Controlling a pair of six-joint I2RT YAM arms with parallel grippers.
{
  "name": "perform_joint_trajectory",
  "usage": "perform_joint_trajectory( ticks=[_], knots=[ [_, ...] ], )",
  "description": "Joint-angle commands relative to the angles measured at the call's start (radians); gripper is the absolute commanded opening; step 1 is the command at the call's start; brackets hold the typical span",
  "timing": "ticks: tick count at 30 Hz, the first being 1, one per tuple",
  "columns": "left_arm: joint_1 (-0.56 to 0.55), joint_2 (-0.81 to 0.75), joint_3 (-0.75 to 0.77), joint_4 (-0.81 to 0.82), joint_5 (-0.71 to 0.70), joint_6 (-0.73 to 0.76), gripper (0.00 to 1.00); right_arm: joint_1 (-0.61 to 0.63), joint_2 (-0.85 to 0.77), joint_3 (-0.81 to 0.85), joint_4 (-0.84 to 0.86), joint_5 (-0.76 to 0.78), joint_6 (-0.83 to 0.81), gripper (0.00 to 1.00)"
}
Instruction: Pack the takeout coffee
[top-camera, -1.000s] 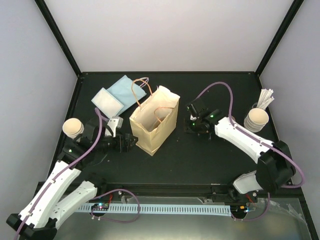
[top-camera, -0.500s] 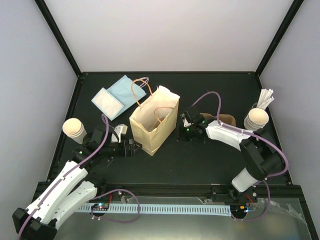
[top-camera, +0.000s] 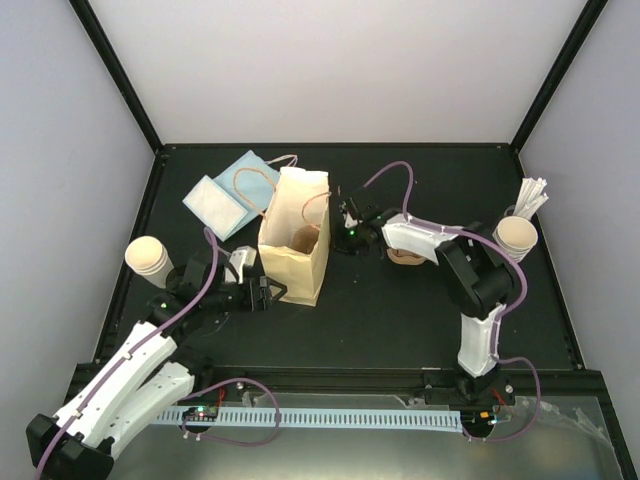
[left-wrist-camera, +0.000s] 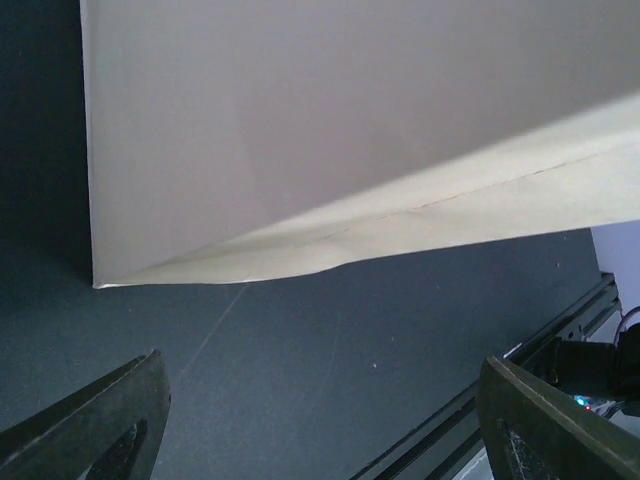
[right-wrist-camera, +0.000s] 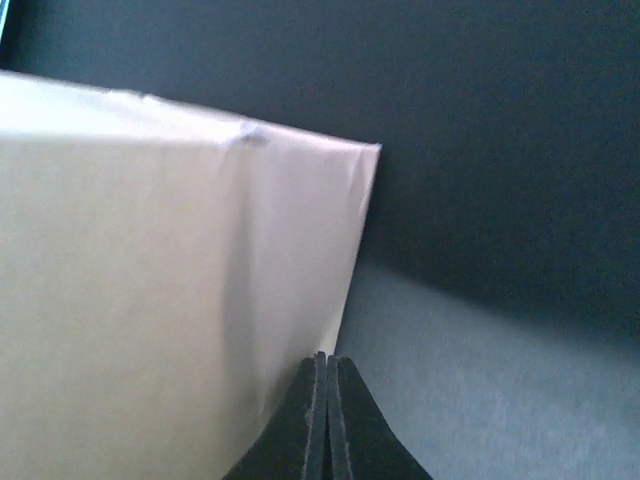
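Note:
The takeout coffee cup (top-camera: 147, 256), cream-beige with a pale round top, stands at the table's left edge, apart from both grippers. The tan paper bag (top-camera: 293, 262) stands upright and open at mid-table. It fills the top of the left wrist view (left-wrist-camera: 330, 130) and the left of the right wrist view (right-wrist-camera: 160, 290). My left gripper (top-camera: 263, 295) is open and empty at the bag's near-left bottom corner, and its fingers (left-wrist-camera: 110, 420) stand wide apart. My right gripper (top-camera: 347, 224) is shut and empty, and its tips (right-wrist-camera: 325, 360) rest against the bag's right side.
A nested stack of cups with white sticks (top-camera: 516, 234) stands at the right. A brown pulp carrier (top-camera: 404, 257) lies partly under my right arm. Blue and white napkin packets (top-camera: 226, 193) lie behind the bag on the left. The table's front rail (left-wrist-camera: 560, 380) is near.
The bag stood at an angle and now stands squarer, shifted slightly left. My right gripper has moved left to the bag's side, uncovering the carrier. My left gripper has stayed at the bag's corner.

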Motion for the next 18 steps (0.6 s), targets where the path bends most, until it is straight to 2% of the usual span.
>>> perform_joint_trajectory(
  ticks=[1,5,12,18],
  knots=[
    [0.002,-0.002,-0.021,0.047,0.03,0.0,0.86,-0.031,0.069,0.103,-0.027,0.026,-0.033,0.01],
    [0.003,0.001,-0.03,0.052,0.037,0.01,0.87,-0.051,0.085,0.142,-0.062,0.042,-0.06,0.01],
    [0.002,-0.013,-0.014,0.042,0.036,0.038,0.87,-0.07,-0.013,0.099,-0.119,0.138,-0.125,0.01],
    [0.004,-0.027,0.089,-0.067,-0.077,0.079,0.88,-0.071,-0.147,0.027,-0.168,0.26,-0.156,0.01]
  ],
)
